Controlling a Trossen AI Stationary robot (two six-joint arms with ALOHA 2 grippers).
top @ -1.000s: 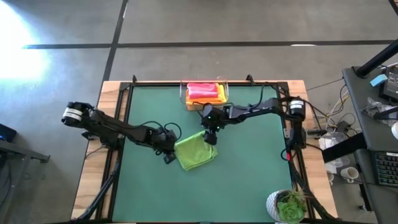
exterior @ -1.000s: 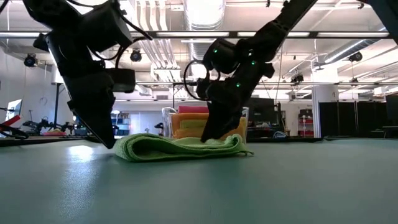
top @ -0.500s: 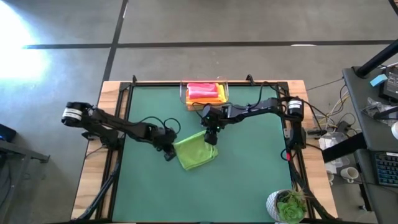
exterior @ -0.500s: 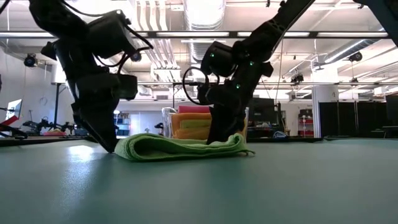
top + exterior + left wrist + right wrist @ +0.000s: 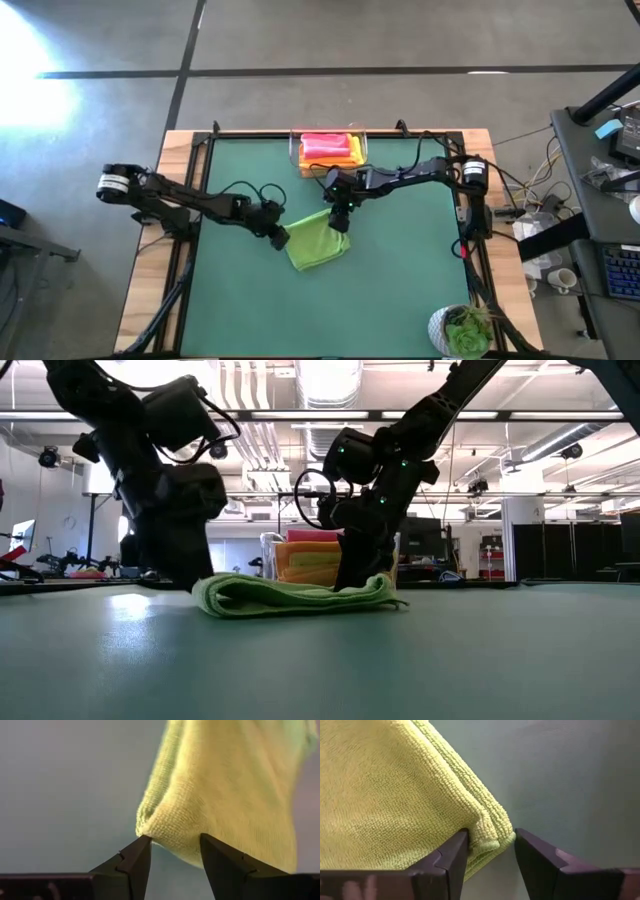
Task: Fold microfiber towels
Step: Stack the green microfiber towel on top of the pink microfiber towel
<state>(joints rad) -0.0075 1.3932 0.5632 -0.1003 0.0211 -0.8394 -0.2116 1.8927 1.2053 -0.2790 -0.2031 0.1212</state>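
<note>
A lime green microfiber towel (image 5: 320,246) lies folded in several layers on the green table (image 5: 400,290), near its middle. My left gripper (image 5: 281,236) is open at the towel's left corner (image 5: 167,827), which sits between its fingertips (image 5: 172,845). My right gripper (image 5: 340,216) is open at the towel's far right corner, its fingers on either side of the stacked layers (image 5: 492,832). More folded towels, pink, orange and yellow, are stacked in a clear bin (image 5: 328,150) at the far edge. My left gripper slants down from the table's left. One fingertip (image 5: 142,845) stands right at the corner's edge; I cannot tell whether it touches. My right gripper slants down from the far right, and one finger (image 5: 457,847) lies against the towel's upper layers beside the corner. The other finger (image 5: 525,842) stands just off the corner's tip, and the towel lies flat.
The clear bin (image 5: 325,560) with its stack stands just behind the towel at the table's far edge. A potted plant (image 5: 463,330) sits at the near right corner. Bare table (image 5: 400,660) lies near and to both sides of the towel.
My left gripper has gone toward the far right, up to the towel's left corner, and has rolled about its own line. My right gripper has stayed at the far right corner and tipped a little steeper. The towel has kept its place.
</note>
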